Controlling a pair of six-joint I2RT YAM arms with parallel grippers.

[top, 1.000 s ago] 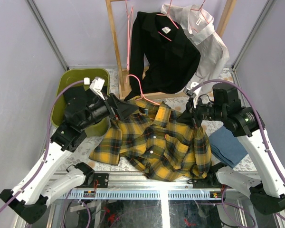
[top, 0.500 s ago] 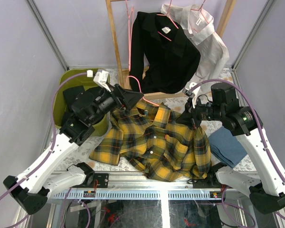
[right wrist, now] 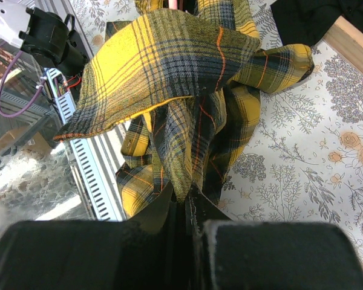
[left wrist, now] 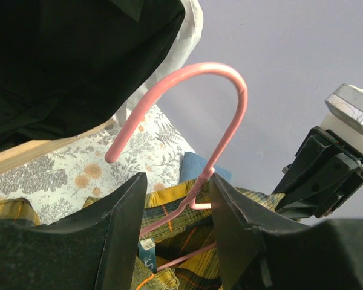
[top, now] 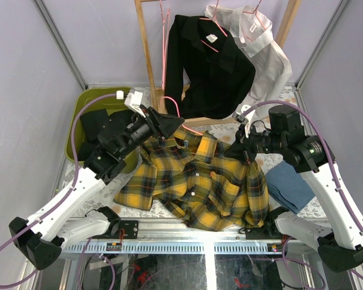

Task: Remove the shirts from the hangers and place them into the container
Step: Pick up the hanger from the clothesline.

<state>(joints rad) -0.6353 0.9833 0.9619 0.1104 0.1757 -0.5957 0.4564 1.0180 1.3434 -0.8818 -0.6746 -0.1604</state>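
A robot test cell in a lab: plain lilac panels [top: 18,72] framed by metal posts [top: 58,39] enclose a floral-covered table [right wrist: 302,181], with two white arms [top: 78,193] bolted to a slotted aluminium rail [top: 187,246] at 6 o'clock.

no readable text, white neck tag [top: 211,38] on black shirt [top: 212,78] illegible

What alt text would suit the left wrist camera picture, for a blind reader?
The hook of a pink wire hanger curves up between the two black fingers of the left gripper, which stand apart on either side of its neck. A yellow plaid shirt lies below, and a black shirt hangs at top left, over a flower-patterned table.
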